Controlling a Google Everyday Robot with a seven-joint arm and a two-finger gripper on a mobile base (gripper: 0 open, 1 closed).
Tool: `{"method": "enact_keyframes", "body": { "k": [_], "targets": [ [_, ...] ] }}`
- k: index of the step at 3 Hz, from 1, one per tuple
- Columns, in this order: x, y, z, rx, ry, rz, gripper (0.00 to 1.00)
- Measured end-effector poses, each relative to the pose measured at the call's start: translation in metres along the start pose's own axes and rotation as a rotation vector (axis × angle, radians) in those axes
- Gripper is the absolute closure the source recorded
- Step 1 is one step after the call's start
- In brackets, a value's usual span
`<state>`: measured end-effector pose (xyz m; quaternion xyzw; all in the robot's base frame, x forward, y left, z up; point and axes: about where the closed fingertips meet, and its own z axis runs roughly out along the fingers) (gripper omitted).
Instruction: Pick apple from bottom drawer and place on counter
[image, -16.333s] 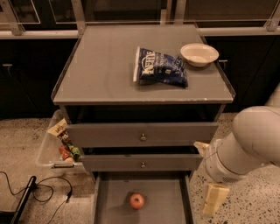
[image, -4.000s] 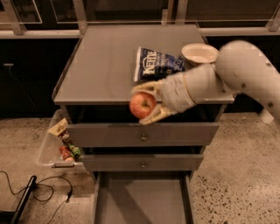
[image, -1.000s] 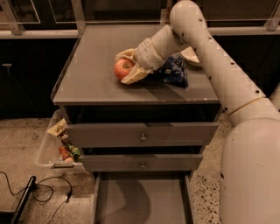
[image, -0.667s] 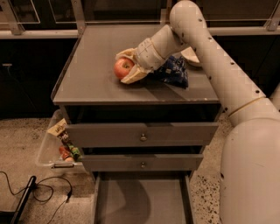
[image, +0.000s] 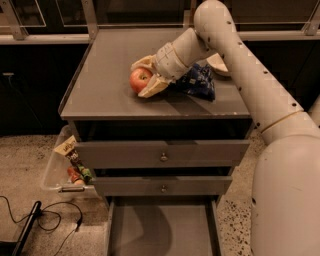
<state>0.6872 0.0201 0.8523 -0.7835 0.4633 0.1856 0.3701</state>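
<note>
The gripper (image: 138, 80), over the middle of the counter (image: 107, 75), is letting go of the apple (image: 141, 78) and covering its right side; the apple is touching the counter. The arm (image: 240, 65) is hiding much of the blue snack bag (image: 200, 84) and the white bowl (image: 220, 65). The frame's lower edge is cutting off the bottom drawer (image: 160, 227).

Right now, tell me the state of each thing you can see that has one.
apple: between the opening jaws, resting on the counter.
gripper: above the counter, jaws opening around the apple.
bottom drawer: pulled open.
upper two drawers: pushed in.
chip bag: lying flat on the counter.
white bowl: upright, partly hidden by the arm.
</note>
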Motion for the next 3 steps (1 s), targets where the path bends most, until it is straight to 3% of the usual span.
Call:
{"method": "enact_keyframes", "body": {
  "k": [1,2,3],
  "targets": [
    [0.0000,0.0000,0.0000,0.000,0.000,0.000,0.12],
    [0.0000,0.0000,0.0000,0.000,0.000,0.000,0.00],
    [0.0000,0.0000,0.0001,0.000,0.000,0.000,0.00]
  ]
}}
